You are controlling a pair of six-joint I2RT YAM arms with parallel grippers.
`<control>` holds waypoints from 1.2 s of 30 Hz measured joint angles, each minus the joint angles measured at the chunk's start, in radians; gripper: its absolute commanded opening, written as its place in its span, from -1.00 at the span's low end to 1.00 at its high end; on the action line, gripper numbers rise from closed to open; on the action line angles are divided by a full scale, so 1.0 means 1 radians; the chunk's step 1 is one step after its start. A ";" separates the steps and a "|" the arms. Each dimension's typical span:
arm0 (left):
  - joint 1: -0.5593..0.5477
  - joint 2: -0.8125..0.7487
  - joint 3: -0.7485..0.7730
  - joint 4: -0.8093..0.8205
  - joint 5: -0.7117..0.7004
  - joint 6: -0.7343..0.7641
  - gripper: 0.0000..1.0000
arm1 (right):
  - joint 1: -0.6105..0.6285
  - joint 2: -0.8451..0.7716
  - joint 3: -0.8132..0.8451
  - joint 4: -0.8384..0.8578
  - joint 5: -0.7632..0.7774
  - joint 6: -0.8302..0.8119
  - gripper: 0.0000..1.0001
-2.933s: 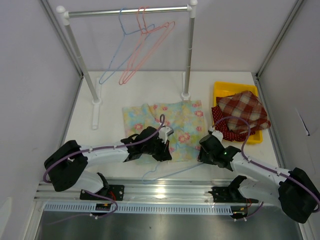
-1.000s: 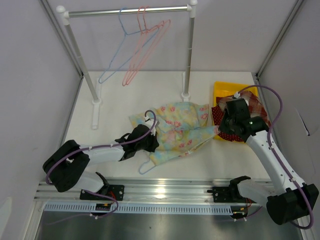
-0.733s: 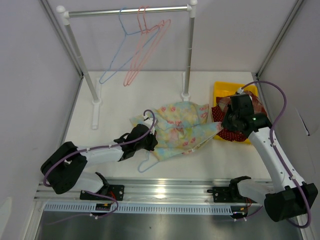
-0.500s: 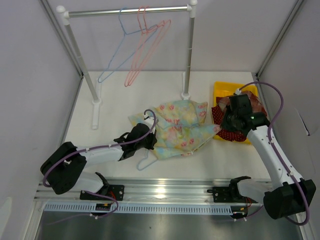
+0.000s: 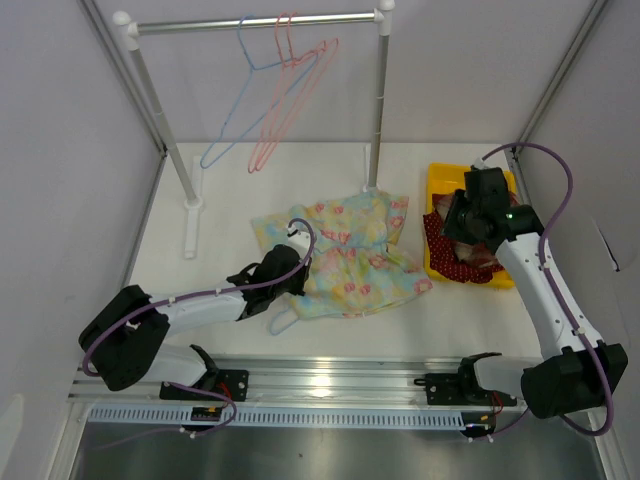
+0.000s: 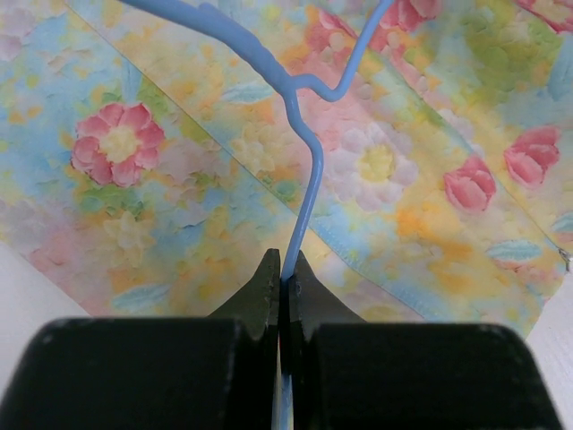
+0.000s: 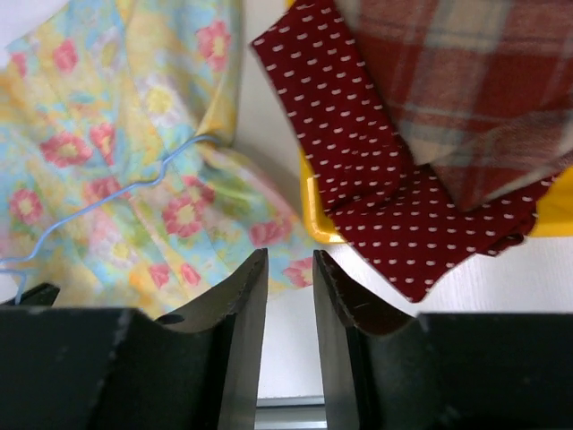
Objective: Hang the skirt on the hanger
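The floral skirt (image 5: 355,255) lies spread on the white table, with a thin blue hanger (image 6: 309,134) lying across it. My left gripper (image 5: 292,268) sits at the skirt's left edge, shut on the hanger's wire (image 6: 288,269). The hanger's loop (image 5: 282,320) pokes out near the front edge of the cloth. My right gripper (image 5: 455,220) hangs raised by the yellow bin, open with nothing between its fingers (image 7: 242,296). Its own view looks down on the skirt (image 7: 134,161), crossed by the blue wire (image 7: 134,184).
A yellow bin (image 5: 437,178) at the right holds a red dotted cloth (image 7: 385,179) and a plaid cloth (image 7: 466,81). A clothes rack (image 5: 255,22) stands at the back with a blue hanger (image 5: 235,110) and pink hangers (image 5: 290,100). White walls close in both sides.
My right gripper has opened, let go of the skirt's right corner and drawn back toward the bin. The skirt has dropped flat. The left gripper still holds the hanger.
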 measured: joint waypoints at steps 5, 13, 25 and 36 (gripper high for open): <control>-0.006 -0.002 0.000 0.001 0.002 0.005 -1.00 | 0.256 -0.041 -0.092 0.081 0.014 0.018 0.07; -0.006 0.014 0.002 0.002 0.021 0.010 -1.00 | 0.695 -0.035 -0.402 0.357 0.022 0.080 0.36; -0.006 0.040 0.021 0.000 0.051 0.010 -1.00 | 0.913 0.208 -0.423 0.640 0.101 0.067 0.46; -0.006 0.047 0.029 -0.001 0.058 0.010 -1.00 | 0.929 0.296 -0.478 0.727 0.110 0.069 0.07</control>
